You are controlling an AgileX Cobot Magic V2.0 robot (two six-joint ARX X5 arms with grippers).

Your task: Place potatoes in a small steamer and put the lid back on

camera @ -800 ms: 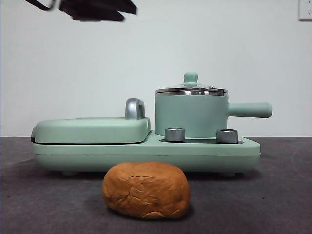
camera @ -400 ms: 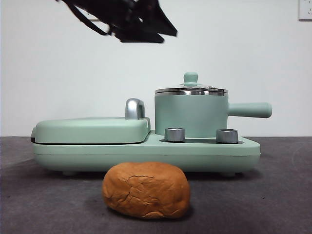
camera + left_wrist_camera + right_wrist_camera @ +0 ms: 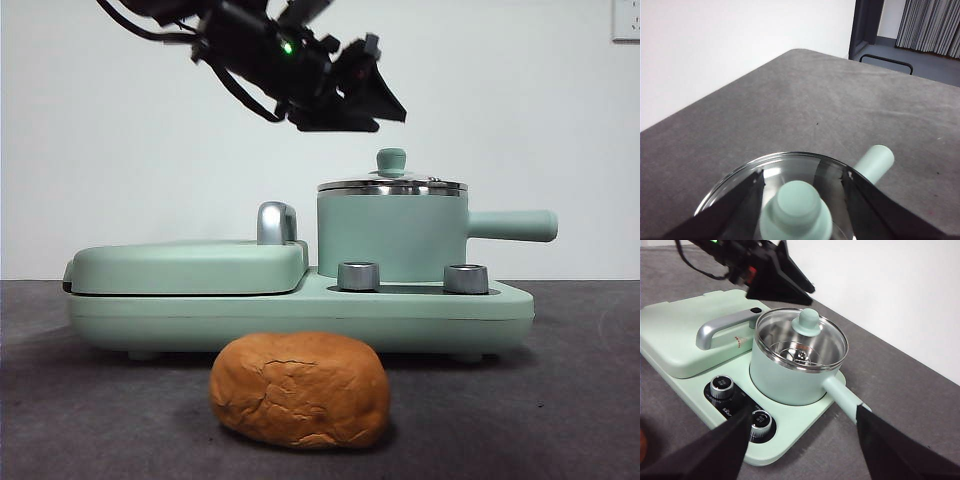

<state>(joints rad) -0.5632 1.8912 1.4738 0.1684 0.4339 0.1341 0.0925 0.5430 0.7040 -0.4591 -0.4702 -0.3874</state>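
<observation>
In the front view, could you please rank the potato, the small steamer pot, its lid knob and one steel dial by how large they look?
1. The small steamer, though handle included.
2. The potato: a close second, and nearer the camera, so this order is unsure.
3. The steel dial.
4. The lid knob, about alike with the dial.

Table (image 3: 580, 420): dark grey, matte top, running back to a white wall.
Cooker base (image 3: 300, 315): mint-green appliance standing flat on the table, across the middle.
Potato (image 3: 299, 389): orange-brown crusty lump lying on the table just in front of the cooker base, near its centre, apart from it.
</observation>
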